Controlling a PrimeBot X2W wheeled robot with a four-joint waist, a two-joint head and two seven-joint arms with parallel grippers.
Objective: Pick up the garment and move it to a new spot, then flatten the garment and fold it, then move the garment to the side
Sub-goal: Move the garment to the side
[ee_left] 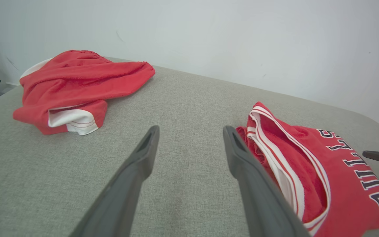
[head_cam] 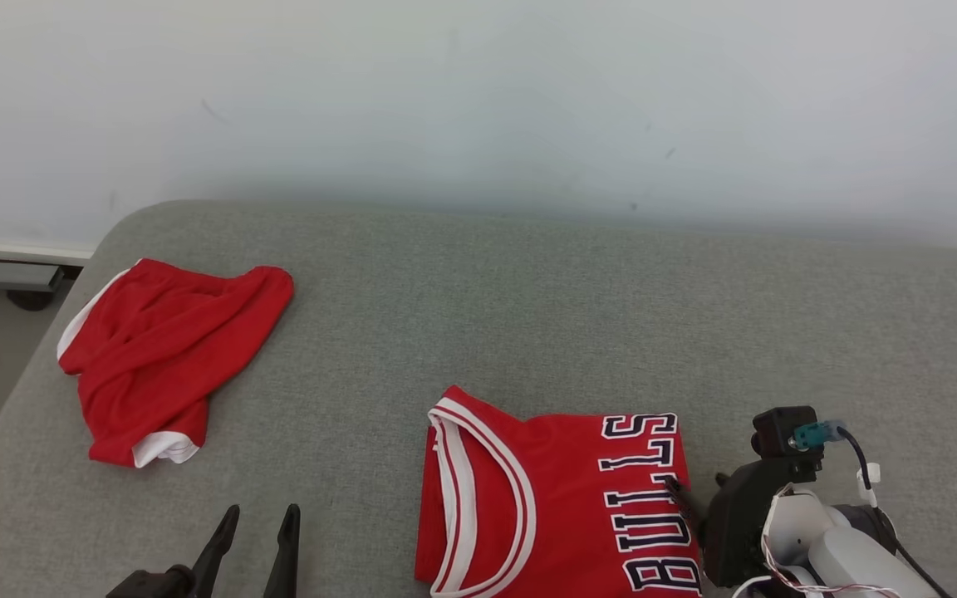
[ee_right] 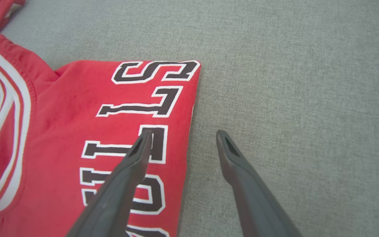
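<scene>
The red Bulls jersey (head_cam: 561, 507) lies folded at the near right of the grey fabric surface (head_cam: 528, 316), apparently needing only its move aside. The right claw (ee_right: 183, 135), wide open and empty, straddles its right edge. The left claw (head_cam: 262, 515), equally open, hovers near its left. Crumpled red shorts (head_cam: 163, 349) lie far left.

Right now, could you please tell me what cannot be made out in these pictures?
Jersey: head view, its near part is cut off by the bottom edge.
Right gripper: right wrist view, one finger overlaps the lettering; contact with the jersey cannot be told.
Crumpled red garment: its own folds hide its shape in head and left wrist views.
Left gripper: head view, its base is cut off below.
</scene>
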